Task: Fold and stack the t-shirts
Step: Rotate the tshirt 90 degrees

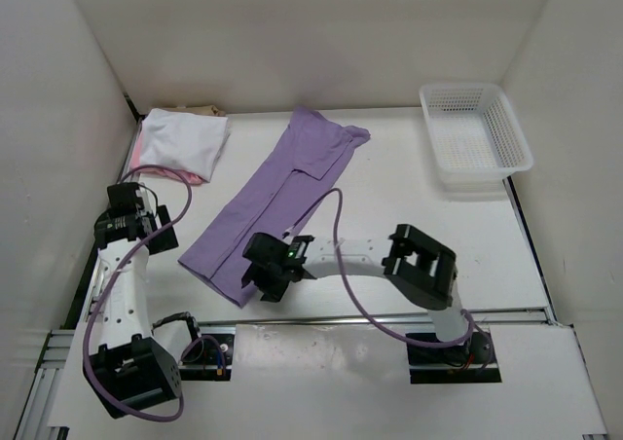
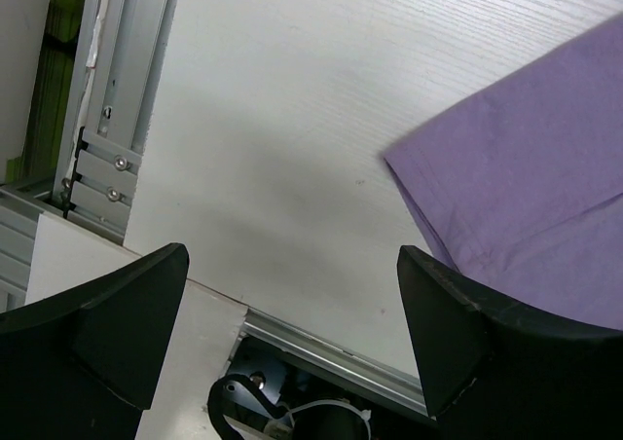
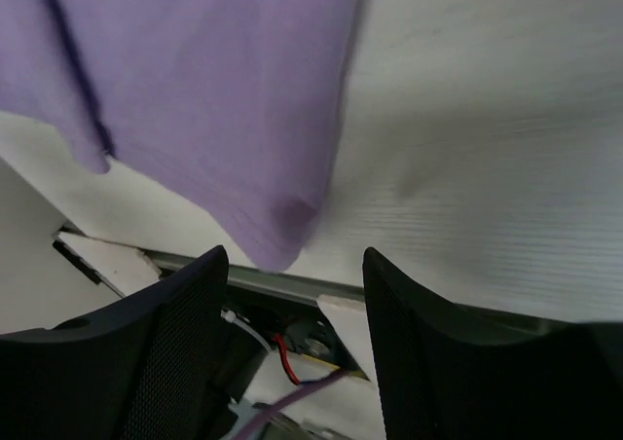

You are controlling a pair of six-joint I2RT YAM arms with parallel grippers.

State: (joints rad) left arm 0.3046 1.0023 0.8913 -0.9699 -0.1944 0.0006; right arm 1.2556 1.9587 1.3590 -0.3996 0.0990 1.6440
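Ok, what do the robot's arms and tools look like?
Both the left arm and right arm have white links and black joints, with purple cables looping along them. The left tool and right tool each have two broad black fingers.

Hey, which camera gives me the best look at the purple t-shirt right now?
The top external view: it shows nearly the whole purple t-shirt lying as a long diagonal strip. The left wrist view catches only one corner of it; the right wrist view shows just one blurred end.
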